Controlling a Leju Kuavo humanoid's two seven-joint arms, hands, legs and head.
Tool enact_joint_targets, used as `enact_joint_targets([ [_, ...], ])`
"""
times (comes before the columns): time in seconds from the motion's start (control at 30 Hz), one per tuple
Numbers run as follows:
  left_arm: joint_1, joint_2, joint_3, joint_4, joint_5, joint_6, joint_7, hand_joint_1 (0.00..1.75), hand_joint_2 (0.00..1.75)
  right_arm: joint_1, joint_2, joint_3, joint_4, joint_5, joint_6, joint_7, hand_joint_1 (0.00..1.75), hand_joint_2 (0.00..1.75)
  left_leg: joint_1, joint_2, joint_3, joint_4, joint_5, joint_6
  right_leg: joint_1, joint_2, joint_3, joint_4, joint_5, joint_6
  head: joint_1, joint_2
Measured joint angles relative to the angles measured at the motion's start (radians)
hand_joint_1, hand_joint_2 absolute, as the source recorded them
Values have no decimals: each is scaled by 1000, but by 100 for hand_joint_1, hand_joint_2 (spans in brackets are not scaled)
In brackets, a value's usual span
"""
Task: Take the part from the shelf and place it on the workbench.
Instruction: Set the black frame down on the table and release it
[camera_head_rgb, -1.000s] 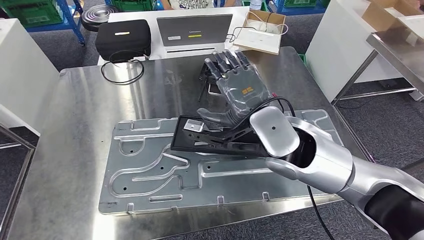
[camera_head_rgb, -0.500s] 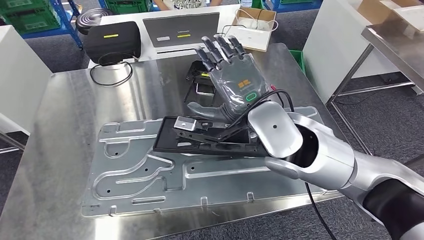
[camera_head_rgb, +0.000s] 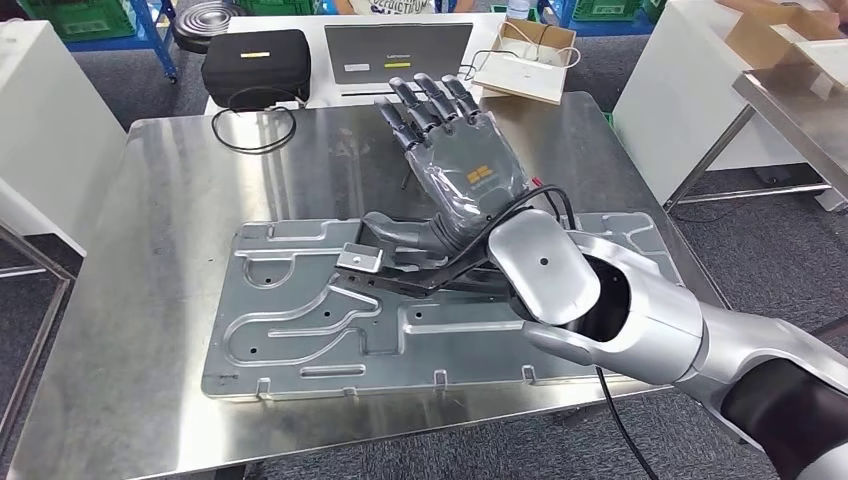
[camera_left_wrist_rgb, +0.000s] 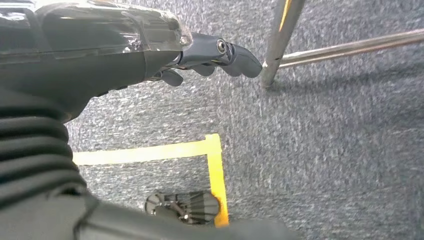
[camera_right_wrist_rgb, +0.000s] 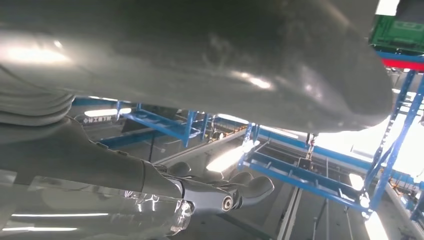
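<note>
the brushed stainless-steel bench (camera_head_rgb: 160, 240) looks smooth and faintly glossy, and the stamped grey sheet-metal panel (camera_head_rgb: 300, 330) on it is duller. the grey floor carpet (camera_left_wrist_rgb: 325, 150) looks rough and matt, the brown cardboard box (camera_head_rgb: 525, 60) plain and matt.

One steel counter (camera_head_rgb: 160, 250) carries one large stamped metal plate (camera_head_rgb: 300, 330) and one black part (camera_head_rgb: 400, 280) on top of it. Far behind stand one black case (camera_head_rgb: 255, 65), one grey laptop (camera_head_rgb: 398, 52) and one open cardboard box (camera_head_rgb: 525, 60). One black cable loop (camera_head_rgb: 255, 125) lies at the far left of the counter. One right hand (camera_head_rgb: 460, 175); one left hand (camera_left_wrist_rgb: 215, 57).
</note>
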Motion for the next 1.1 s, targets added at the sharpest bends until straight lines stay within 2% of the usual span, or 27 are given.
enact_joint_targets([
  [0.03, 0, 0, 0, 0, -1, 0, 2, 0, 175, 0, 0, 3, 1, -2, -3, 0, 0, 0, -4, 1, -8, 0, 6, 4, 1, 1, -24, 74, -39, -1, 3, 0],
  [0.07, 1, -1, 0, 0, -1, 0, 3, 0, 175, 1, 0, 8, 3, -4, -5, 0, 0, 0, -8, 2, -16, 1, 12, 6, 3, 2, -36, 125, -60, -3, 5, 0],
  [0.1, 1, -1, 0, 0, -2, 0, 4, 0, 175, 1, 0, 12, 4, -5, -6, 0, 0, 0, -12, 3, -24, 1, 17, 8, 6, 3, -31, 140, -61, -8, 7, 0],
  [0.13, 1, 0, 0, 0, -2, 0, 4, 0, 175, 1, 1, 16, 6, -6, -6, 0, 0, 0, -16, 3, -30, 1, 22, 10, 11, 3, -5, 112, -44, -15, 7, 0],
  [0.2, 0, -2, 0, 0, -3, 0, 5, 0, 175, -3, 1, 19, 7, -7, -6, 0, 0, 0, -20, 4, -37, 1, 29, 10, 26, 6, 88, -29, 13, -36, 8, 0],
  [0.23, 0, -4, 0, 0, -4, 1, 6, 0, 175, -7, 0, 18, 7, -7, -4, 0, 0, 0, -22, 5, -40, 2, 34, 8, 32, 7, 131, -101, 33, -47, 7, 0],
  [0.27, -1, -6, 0, -1, -5, 1, 6, 0, 175, -11, 0, 18, 7, -7, -2, 0, 0, 0, -22, 6, -44, 2, 39, 5, 38, 8, 159, -151, 44, -54, 6, 0],
  [0.3, -1, -9, 0, -1, -6, 2, 7, 0, 175, -14, -1, 17, 7, -7, 3, 0, 0, 0, -22, 7, -48, 2, 44, 2, 41, 8, 171, -176, 46, -60, 6, 0],
  [0.37, -1, -11, 0, -1, -10, 3, 9, 0, 175, -11, -8, 15, 4, -5, 17, 0, 0, 0, -21, 8, -53, 1, 51, -7, 41, 6, 173, -193, 55, -64, 8, 0],
  [0.4, 0, -12, 0, -1, -12, 4, 10, 0, 175, -7, -12, 11, 1, -4, 26, 0, 0, 0, -21, 7, -58, 8, 42, -12, 38, 4, 173, -200, 62, -67, 8, 0],
  [0.43, 0, -13, 0, -1, -13, 5, 11, 0, 175, -2, -16, 7, -4, -2, 34, 0, 0, 0, -21, 6, -68, 31, 19, -17, 34, 1, 171, -208, 69, -70, 5, 0],
  [0.47, 0, -13, 0, -1, -14, 6, 13, 0, 175, 3, -20, 1, -10, -1, 40, 0, 0, 0, -20, 5, -86, 76, -19, -23, 30, -2, 167, -214, 77, -71, 2, 0],
  [0.53, 0, -14, 0, -1, -15, 8, 15, 0, 175, 14, -29, -8, -20, 2, 49, 0, 0, 0, -11, 4, -134, 215, -105, -36, 27, -5, 150, -212, 89, -70, -5, 0],
  [0.57, 1, -14, 0, -1, -16, 8, 16, 0, 175, 20, -34, -11, -24, 3, 51, 0, 0, 0, -6, 4, -150, 273, -130, -41, 26, -6, 140, -210, 95, -68, -6, 0],
  [0.6, 1, -14, 0, -1, -16, 9, 16, 0, 175, 26, -38, -13, -28, 4, 54, 1, 0, 0, -1, 4, -152, 299, -135, -46, 24, -7, 131, -207, 100, -65, -7, 0],
  [0.63, 1, -15, 0, -1, -17, 9, 17, 0, 175, 31, -42, -15, -33, 4, 56, 1, 0, 0, 2, 4, -133, 286, -121, -50, 22, -7, 122, -204, 105, -61, -7, 0],
  [0.67, 1, -16, 0, -1, -17, 10, 17, 0, 175, 35, -46, -18, -37, 5, 59, 1, 0, 0, 5, 5, -93, 232, -93, -52, 19, -8, 115, -201, 109, -58, -8, 0],
  [0.73, 0, -17, 0, -1, -17, 11, 17, 0, 175, 37, -52, -27, -47, 5, 62, 1, 0, 0, 7, 3, 8, 80, -51, -50, 16, -8, 105, -194, 114, -49, -9, 0],
  [0.77, -1, -17, 0, -1, -17, 12, 16, 0, 175, 37, -55, -32, -50, 5, 62, 1, 0, 0, 6, 2, 44, 24, -42, -46, 14, -9, 102, -192, 118, -43, -9, 0],
  [0.8, -1, -17, 0, -1, -16, 13, 16, 0, 175, 36, -57, -35, -52, 5, 62, 1, 0, 0, 3, 0, 60, -5, -42, -40, 13, -9, 99, -191, 123, -37, -9, 0],
  [0.87, -1, -18, 0, -1, -14, 14, 15, 0, 175, 36, -62, -38, -55, 4, 62, 1, 0, 0, -1, -2, 57, -13, -34, -27, 10, -9, 94, -192, 132, -23, -8, 0],
  [0.9, -1, -18, 0, -1, -14, 14, 15, 0, 175, 36, -65, -39, -57, 4, 62, 1, 0, 0, -2, -2, 52, -15, -27, -20, 8, -8, 89, -187, 125, -18, -9, 0],
  [0.93, -2, -19, 0, -1, -14, 14, 15, 0, 175, 36, -68, -39, -59, 4, 62, 1, 0, 0, -1, -2, 45, -17, -18, -11, 7, -6, 79, -167, 103, -13, -7, 0],
  [0.97, -2, -20, 0, -1, -14, 14, 15, 0, 175, 36, -72, -40, -60, 4, 62, 1, 0, 0, -1, -2, 36, -20, -9, -3, 6, -4, 63, -124, 65, -9, -5, 0],
  [1.03, -2, -21, 0, -1, -13, 14, 15, 0, 175, 36, -77, -40, -61, 4, 61, 1, 0, 0, -3, -2, 16, -20, 8, 6, 5, -1, 17, 16, -30, -4, 3, 0],
  [1.07, -1, -21, 0, -1, -13, 14, 16, 0, 175, 36, -78, -39, -61, 3, 61, 1, 0, 0, -5, -2, 5, -20, 16, 7, 5, 0, 0, 82, -62, -3, 7, 0],
  [1.1, -1, -21, 0, -1, -13, 14, 16, 0, 175, 36, -79, -39, -61, 3, 62, 1, 0, 0, -7, -2, -5, -19, 24, 8, 6, 1, -4, 117, -72, -4, 9, 0],
])
